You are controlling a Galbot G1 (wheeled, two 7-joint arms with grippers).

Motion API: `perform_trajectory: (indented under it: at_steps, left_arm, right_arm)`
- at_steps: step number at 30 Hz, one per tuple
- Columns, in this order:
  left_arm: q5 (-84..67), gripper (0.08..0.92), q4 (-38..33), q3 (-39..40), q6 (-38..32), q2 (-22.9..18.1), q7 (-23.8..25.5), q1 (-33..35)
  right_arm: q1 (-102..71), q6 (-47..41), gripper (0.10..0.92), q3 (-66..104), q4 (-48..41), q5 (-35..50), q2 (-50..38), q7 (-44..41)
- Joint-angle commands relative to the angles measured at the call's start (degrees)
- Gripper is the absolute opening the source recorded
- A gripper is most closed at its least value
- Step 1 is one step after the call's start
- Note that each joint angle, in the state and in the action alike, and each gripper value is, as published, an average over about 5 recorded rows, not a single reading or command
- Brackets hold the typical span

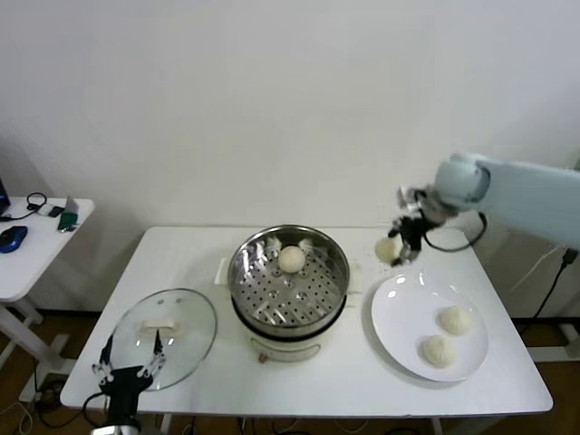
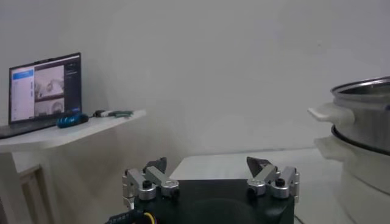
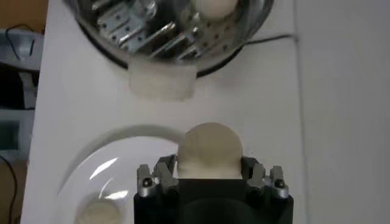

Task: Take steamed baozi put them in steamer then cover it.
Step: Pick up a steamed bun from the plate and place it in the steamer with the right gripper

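The left gripper sits at the bottom centre of the frame, its two dark-tipped metal fingers standing wide apart with nothing between them. Beyond them lies a pale white tabletop. At the right edge rises the steamer — a shiny stainless-steel basket over a white pot base, with a white side handle jutting toward the centre. At the upper left, an open laptop with a lit screen rests on a white side table, a blue object just beside it.
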Motion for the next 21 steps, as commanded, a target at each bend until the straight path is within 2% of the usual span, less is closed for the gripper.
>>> perform_trajectory:
  at_steps: [1, 6, 21]
  left_arm:
    - [0.15, 0.823, -0.16, 0.35, 0.01, 0.27, 0.12, 0.1]
    - [0.13, 0.823, 0.02, 0.77, -0.25, 0.1, 0.25, 0.19]
    - [-0.03, 0.823, -0.18, 0.11, -0.94, 0.31, 0.45, 0.98]
  right_arm:
    - [10.54, -1.61, 0.677, -3.49, 0.37, 11.94, 8.89, 1.0]
    - [7.39, -4.83, 0.673, -0.66, 1.06, 14.38, 15.17, 3.09]
    - [-6.11, -8.48, 0.678, 2.25, -0.36, 12.09, 27.88, 6.37]
